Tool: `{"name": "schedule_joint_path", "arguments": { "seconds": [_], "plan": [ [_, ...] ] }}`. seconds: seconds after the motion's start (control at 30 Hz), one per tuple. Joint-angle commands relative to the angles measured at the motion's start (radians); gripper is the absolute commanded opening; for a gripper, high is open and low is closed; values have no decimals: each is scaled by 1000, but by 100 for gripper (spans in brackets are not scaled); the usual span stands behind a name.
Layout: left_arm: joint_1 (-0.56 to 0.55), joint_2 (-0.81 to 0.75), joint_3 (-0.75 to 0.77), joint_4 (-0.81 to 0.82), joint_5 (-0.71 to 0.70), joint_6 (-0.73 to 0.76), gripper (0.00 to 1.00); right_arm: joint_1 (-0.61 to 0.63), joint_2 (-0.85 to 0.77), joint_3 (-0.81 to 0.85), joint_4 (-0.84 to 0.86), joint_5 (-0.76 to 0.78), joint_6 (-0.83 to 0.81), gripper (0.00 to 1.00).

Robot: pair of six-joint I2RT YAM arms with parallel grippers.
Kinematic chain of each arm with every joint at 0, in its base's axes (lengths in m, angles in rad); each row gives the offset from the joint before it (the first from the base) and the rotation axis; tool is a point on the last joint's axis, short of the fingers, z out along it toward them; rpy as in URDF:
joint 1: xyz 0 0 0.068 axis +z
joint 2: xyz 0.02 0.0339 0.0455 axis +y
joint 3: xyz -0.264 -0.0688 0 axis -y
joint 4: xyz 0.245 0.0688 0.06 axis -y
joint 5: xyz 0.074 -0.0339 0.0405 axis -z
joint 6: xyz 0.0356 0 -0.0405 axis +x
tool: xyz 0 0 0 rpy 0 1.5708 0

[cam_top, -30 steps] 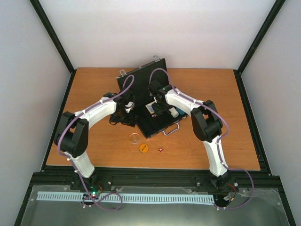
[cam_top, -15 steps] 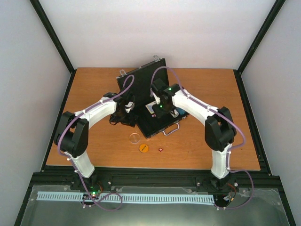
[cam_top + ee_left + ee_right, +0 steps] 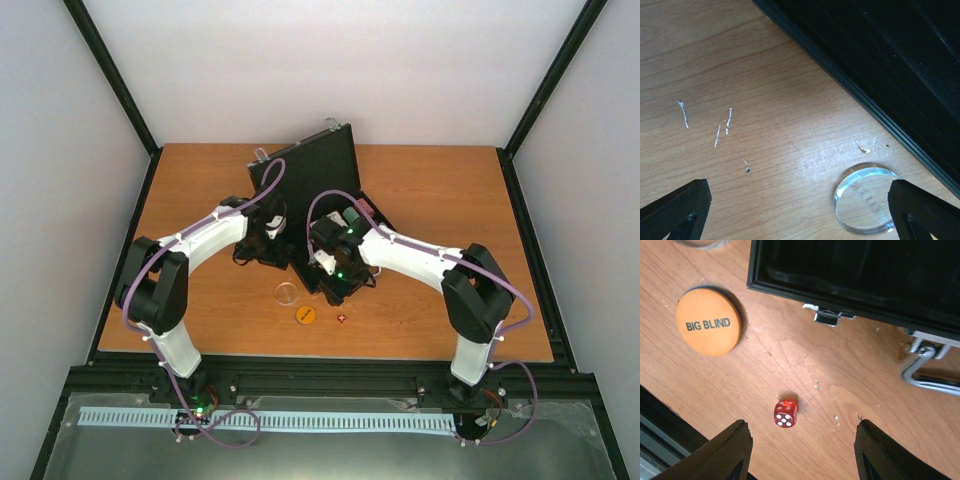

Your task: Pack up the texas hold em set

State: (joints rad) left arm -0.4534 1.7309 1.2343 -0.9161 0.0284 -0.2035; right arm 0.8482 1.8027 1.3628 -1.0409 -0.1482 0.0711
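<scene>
The black briefcase [image 3: 318,185] stands open in the middle of the worktop [image 3: 450,200] with its lid raised. From above, the right arm covers most of its tray, and both wrist views catch only dark edge, but green and red chips can be made out inside.

The left jaws are spread wide and hold nothing, low over bare wood beside the case's left side. The clear disc [image 3: 865,200] lies flat between them, close to the right-hand fingertip [image 3: 920,210]. The case wall runs ahead and to the right of them.

The right jaws are parted and empty, in front of the case. The red die [image 3: 785,413] sits between them, just ahead of the tips and touching neither. The orange disc [image 3: 708,321], marked BIG BLIND, lies ahead to the left. A silver latch [image 3: 827,316] is straight ahead. The handle [image 3: 927,372] is ahead to the right, cut off by the frame edge. In both wrist views only the finger ends show.
</scene>
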Motion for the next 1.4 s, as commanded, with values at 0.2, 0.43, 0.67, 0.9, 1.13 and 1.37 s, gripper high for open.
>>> {"name": "schedule_joint_path", "arguments": {
  "seconds": [0.2, 0.43, 0.67, 0.9, 1.13, 1.37],
  "plan": [
    [4, -12, 12, 3, -2, -3, 100, 30, 53, -73, 84, -23, 10, 56],
    [4, -10, 10, 2, 3, -4, 100, 44, 72, -123, 125, -32, 24, 55],
    [4, -9, 7, 5, 8, -5, 100, 50, 83, -136, 132, -36, 26, 54],
    [4, -12, -1, 6, 9, -7, 100, 62, 72, -166, 138, -38, 41, 52],
    [4, -12, -2, 9, 19, -8, 100, 67, 75, -170, 143, -35, 51, 36],
    [4, -15, -4, 10, 16, -8, 100, 68, 46, -162, 120, 12, 68, 10]
  ]
}}
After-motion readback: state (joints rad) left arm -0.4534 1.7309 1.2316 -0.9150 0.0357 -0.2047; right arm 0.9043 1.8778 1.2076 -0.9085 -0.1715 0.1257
